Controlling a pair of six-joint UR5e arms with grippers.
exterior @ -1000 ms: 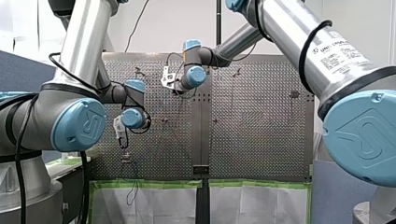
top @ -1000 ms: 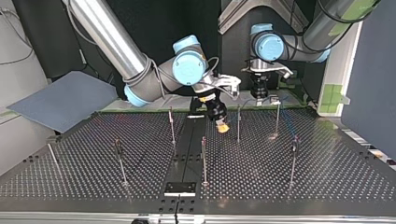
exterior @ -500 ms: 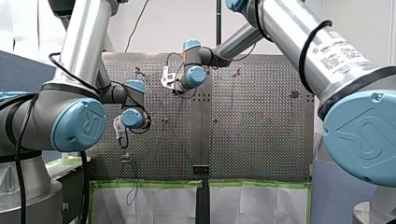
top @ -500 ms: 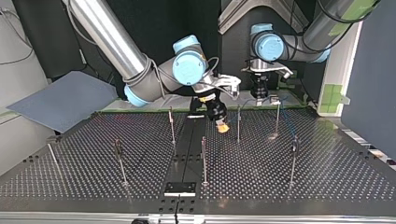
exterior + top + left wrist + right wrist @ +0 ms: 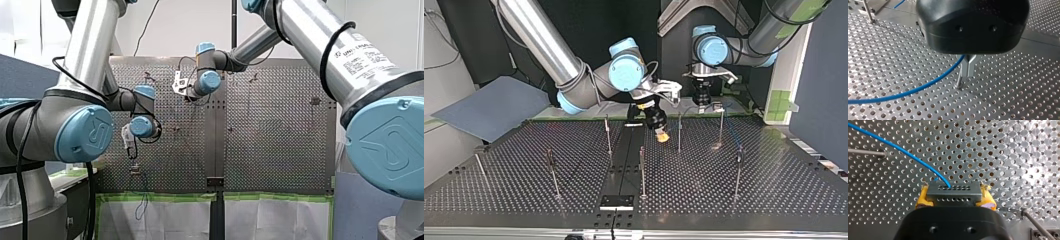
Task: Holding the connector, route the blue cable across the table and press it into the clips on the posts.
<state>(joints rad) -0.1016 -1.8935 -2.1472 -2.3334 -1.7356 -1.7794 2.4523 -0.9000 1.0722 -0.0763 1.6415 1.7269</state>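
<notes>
In the left wrist view the black housing (image 5: 973,25) of the left gripper (image 5: 700,101) covers the stretch of cable (image 5: 923,86) running behind it, and the cable's other end is cut off by the edge. The forked piece (image 5: 968,62) there may be a clip. The right gripper (image 5: 954,191) body hides the rear of the connector (image 5: 953,196).

in the top view the table (image 5: 774,190) bears posts (image 5: 642,172) standing well apart across it. my right gripper (image 5: 662,135) hangs over the far middle of the table, between two posts, with the connector (image 5: 954,195) between its fingers. my left gripper (image 5: 700,101) is at that view's right of it, near the table's far edge. the cable (image 5: 898,148) runs from the connector over the table and passes between my left gripper's fingers (image 5: 968,67), whose tips are held above the table.
</notes>
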